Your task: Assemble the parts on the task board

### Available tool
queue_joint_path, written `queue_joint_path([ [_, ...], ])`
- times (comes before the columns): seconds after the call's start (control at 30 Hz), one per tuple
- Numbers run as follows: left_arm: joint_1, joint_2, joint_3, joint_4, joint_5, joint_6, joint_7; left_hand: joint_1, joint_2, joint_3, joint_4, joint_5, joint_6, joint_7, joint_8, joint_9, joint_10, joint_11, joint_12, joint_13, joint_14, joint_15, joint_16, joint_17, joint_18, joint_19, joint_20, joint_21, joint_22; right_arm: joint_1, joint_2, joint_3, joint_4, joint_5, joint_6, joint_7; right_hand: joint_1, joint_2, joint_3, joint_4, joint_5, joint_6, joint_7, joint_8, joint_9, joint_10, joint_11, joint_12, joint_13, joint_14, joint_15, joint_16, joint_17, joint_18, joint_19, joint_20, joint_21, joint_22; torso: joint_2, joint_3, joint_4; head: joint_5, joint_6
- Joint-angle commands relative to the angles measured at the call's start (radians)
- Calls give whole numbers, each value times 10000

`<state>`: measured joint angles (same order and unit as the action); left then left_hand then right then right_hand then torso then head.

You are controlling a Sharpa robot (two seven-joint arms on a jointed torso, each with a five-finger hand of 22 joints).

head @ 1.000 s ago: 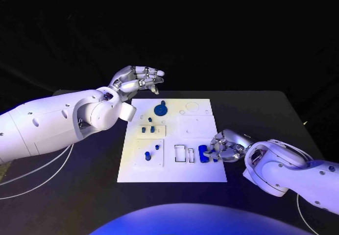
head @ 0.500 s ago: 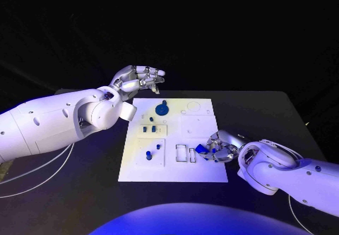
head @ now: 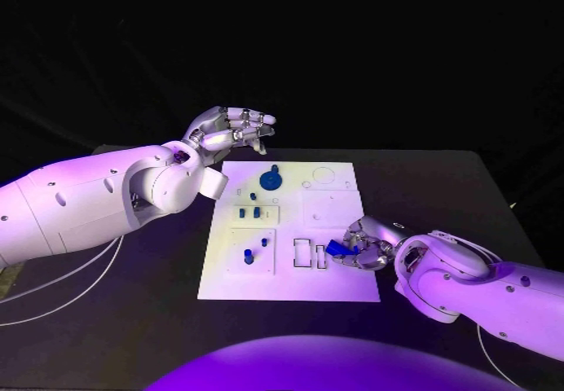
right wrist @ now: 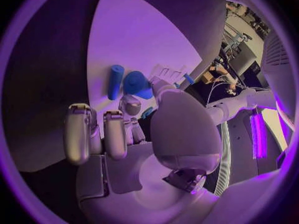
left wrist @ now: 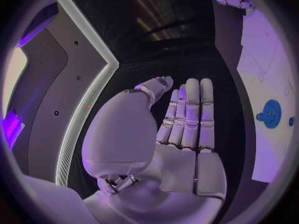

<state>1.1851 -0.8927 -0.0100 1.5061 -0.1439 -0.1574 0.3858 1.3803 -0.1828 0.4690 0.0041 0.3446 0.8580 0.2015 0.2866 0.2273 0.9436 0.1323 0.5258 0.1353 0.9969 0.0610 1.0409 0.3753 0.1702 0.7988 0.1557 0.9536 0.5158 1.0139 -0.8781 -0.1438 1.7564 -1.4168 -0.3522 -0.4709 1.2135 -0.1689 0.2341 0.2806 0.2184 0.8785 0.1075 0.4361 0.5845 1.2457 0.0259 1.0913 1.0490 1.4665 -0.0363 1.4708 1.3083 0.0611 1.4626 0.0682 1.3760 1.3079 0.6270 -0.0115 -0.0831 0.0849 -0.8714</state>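
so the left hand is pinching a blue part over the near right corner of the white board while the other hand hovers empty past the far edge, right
Not quite: the sides are swapped. The right hand pinches the blue part over the near right corner of the task board, as the head view shows. The left hand is the empty one, raised past the board's far edge.

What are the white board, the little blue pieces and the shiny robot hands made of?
The task board looks like matte white plastic or painted sheet: flat, even, without glare. The blue parts look like moulded or printed plastic, solid in colour and dull. The right robot hand, which holds one, and the left robot hand look like polished metal or metallic-coated plastic, with bright highlights; I cannot tell which.
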Motion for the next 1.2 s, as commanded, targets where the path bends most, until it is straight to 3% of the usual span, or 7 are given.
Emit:
queue_joint_path([
  [0.03,5,-1,5,32,-19,169,44,-72,30,-55,5,46,-50,-9,-39,13,-81,-8,64,4,-37,2,-20,-17,123,10,48,-40,-11,-84,4,-58,21,-170,-112,30,443,249,231,-92,-67,245,-105,117,75,311,-64,345,392,595,-116,81,145,-209,381,-69,156,1939,-9,3,-7,13,9],
  [0.27,5,-3,5,24,-19,165,54,-72,30,-55,5,46,-50,-9,-39,13,-81,-8,64,4,-37,2,-20,-17,123,10,48,-40,-11,-74,-160,-51,314,-92,-1518,635,835,447,665,-178,-1,512,-267,244,180,723,-208,867,998,625,-238,144,276,-256,475,-178,373,2040,-6,7,2,14,29],
  [0.47,5,18,5,5,-19,163,61,-88,42,-57,21,48,-49,-9,-39,16,-86,-6,67,3,-37,5,-18,-17,123,10,51,-49,-17,158,-303,-16,700,39,-1969,869,875,492,796,-173,7,558,-297,258,206,859,-237,1049,1207,628,-265,154,294,-264,490,-207,406,2058,-11,4,-10,4,62],
  [0.73,5,70,5,-7,-19,181,67,-99,46,-60,31,48,-50,-8,-39,17,-89,-5,69,3,-37,7,-16,-18,122,11,53,-54,-20,375,7,-7,758,622,-1591,1034,595,558,939,43,12,684,-336,282,260,1062,-272,1288,1494,636,-301,175,333,-268,497,-249,418,2076,16,4,9,37,73],
  [0.87,5,101,5,-14,-19,201,64,-112,46,-65,41,48,-51,-7,-40,19,-92,-4,71,3,-36,9,-14,-18,122,11,55,-60,-24,341,349,-28,615,1009,-1198,1155,296,685,1004,95,22,771,-363,311,304,1184,-293,1430,1671,637,-318,183,347,-269,499,-267,419,2086,16,16,3,102,31],
  [1.2,5,153,5,-14,-19,234,68,-134,47,-73,58,49,-53,-7,-42,21,-98,-2,73,3,-36,12,-11,-17,121,11,59,-71,-30,231,755,-45,440,1193,-668,1098,-418,713,959,104,-80,874,-397,378,394,1311,-323,1552,1875,643,-345,200,377,-273,508,-296,429,2108,18,7,-3,162,-13],
])
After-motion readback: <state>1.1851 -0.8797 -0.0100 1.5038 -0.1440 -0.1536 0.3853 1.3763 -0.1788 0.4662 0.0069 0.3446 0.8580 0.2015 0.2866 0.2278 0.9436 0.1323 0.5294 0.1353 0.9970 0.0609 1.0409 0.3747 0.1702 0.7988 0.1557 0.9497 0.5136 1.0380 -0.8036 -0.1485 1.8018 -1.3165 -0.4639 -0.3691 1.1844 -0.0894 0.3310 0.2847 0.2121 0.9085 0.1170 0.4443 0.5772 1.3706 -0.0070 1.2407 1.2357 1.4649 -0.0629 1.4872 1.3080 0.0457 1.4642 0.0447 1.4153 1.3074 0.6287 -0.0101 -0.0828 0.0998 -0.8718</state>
